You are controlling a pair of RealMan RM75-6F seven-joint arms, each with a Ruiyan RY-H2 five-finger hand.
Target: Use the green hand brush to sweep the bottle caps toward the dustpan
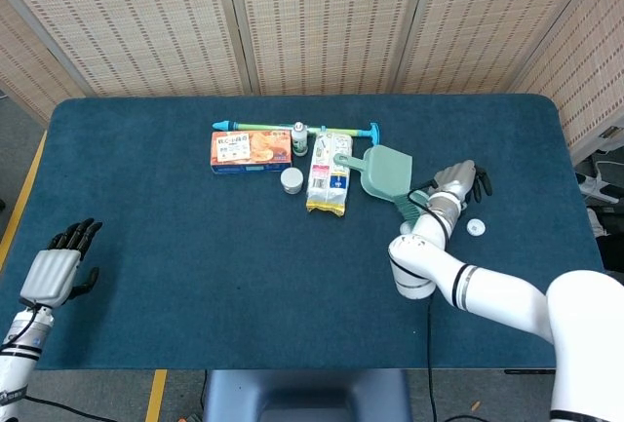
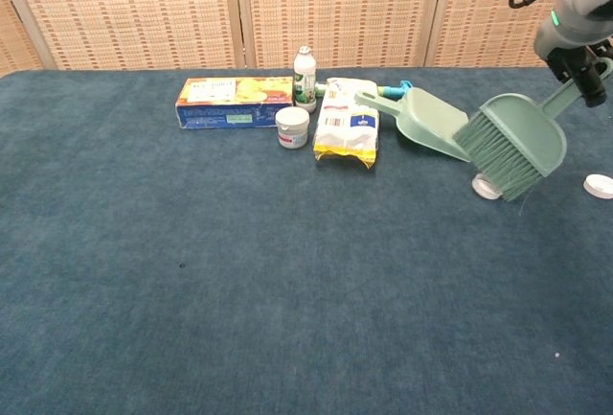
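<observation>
The green hand brush [image 2: 512, 145] hangs tilted at the right of the chest view, bristles down on the blue cloth. My right hand [image 2: 582, 70] grips its handle at the frame's edge; in the head view that hand [image 1: 456, 183] covers most of the brush. A white cap [image 2: 486, 186] peeks out from under the bristles. A second white cap [image 2: 599, 184] lies further right, also seen as the white cap [image 1: 476, 228] just beside my hand. The green dustpan [image 2: 426, 120] lies to the left of the brush, its mouth facing right. My left hand [image 1: 54, 268] rests open, far off at the table's left edge.
Left of the dustpan lie a snack packet [image 2: 348, 132], a white jar [image 2: 292, 127], a small bottle [image 2: 305, 78] and an orange box [image 2: 235, 101]. A long blue-green stick [image 1: 292, 127] runs behind them. The table's right edge [image 1: 575, 198] is close to my right hand.
</observation>
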